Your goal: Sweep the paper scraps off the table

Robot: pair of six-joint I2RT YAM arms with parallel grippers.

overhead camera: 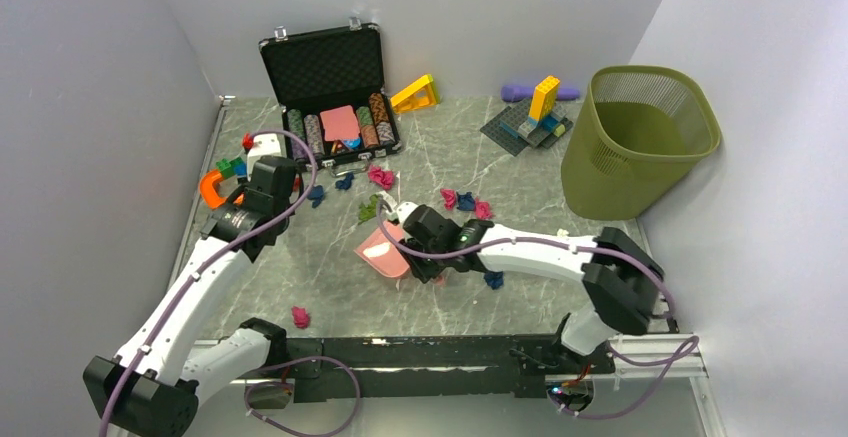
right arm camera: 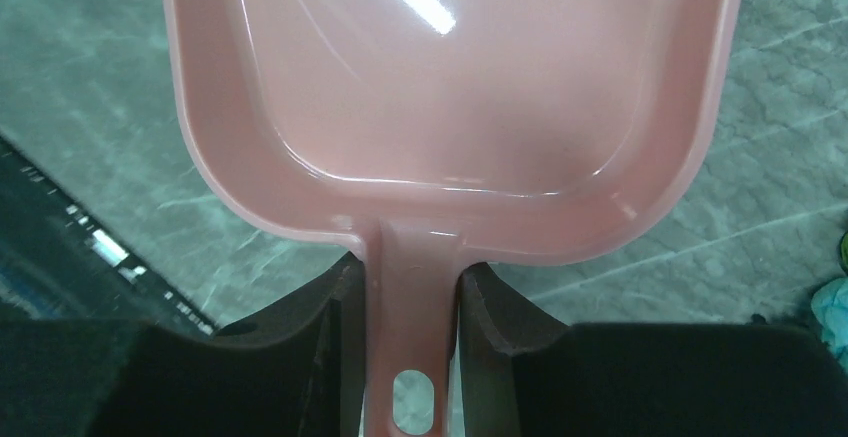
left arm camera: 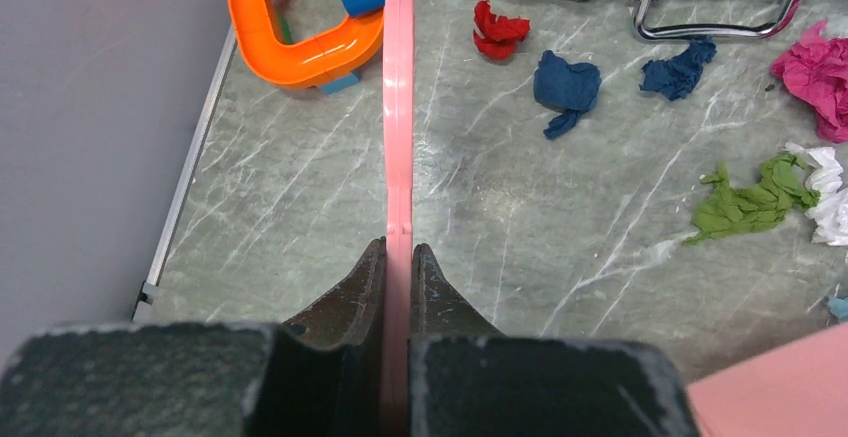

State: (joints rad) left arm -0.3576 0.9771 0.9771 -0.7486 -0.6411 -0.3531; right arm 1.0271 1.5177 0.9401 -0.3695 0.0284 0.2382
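Left gripper (left arm camera: 398, 252) clenched tight on a thin pink handle (left arm camera: 398, 107), edge-on in my left wrist view. The handle runs straight ahead over the table (left arm camera: 300, 217), far end beside an orange ring toy (left arm camera: 300, 69) near the left wall. Right gripper (right arm camera: 410, 287) is grasping the pink dustpan (right arm camera: 450, 87) by its stem, one finger (right arm camera: 335, 307) on each side. The pan is mid-table; can't tell if its lip touches the surface. Paper scraps (overhead camera: 381, 176) are all on the table. A red wad (left arm camera: 497, 29) and two dark blue wads (left arm camera: 566, 87) lie right of the pink handle, near the poker chip case (overhead camera: 335, 97). A green wad (left arm camera: 750, 202) touches a white wad (left arm camera: 825, 192) just beyond the dustpan. Magenta wads (overhead camera: 449, 197) with a blue one between them lie just behind my right wrist. Another blue wad (overhead camera: 493, 279) is beside my right forearm. A lone magenta wad (overhead camera: 299, 316) sits near the front edge, well apart from the rest. Green wastebasket (overhead camera: 640, 137) stands in the far right corner.
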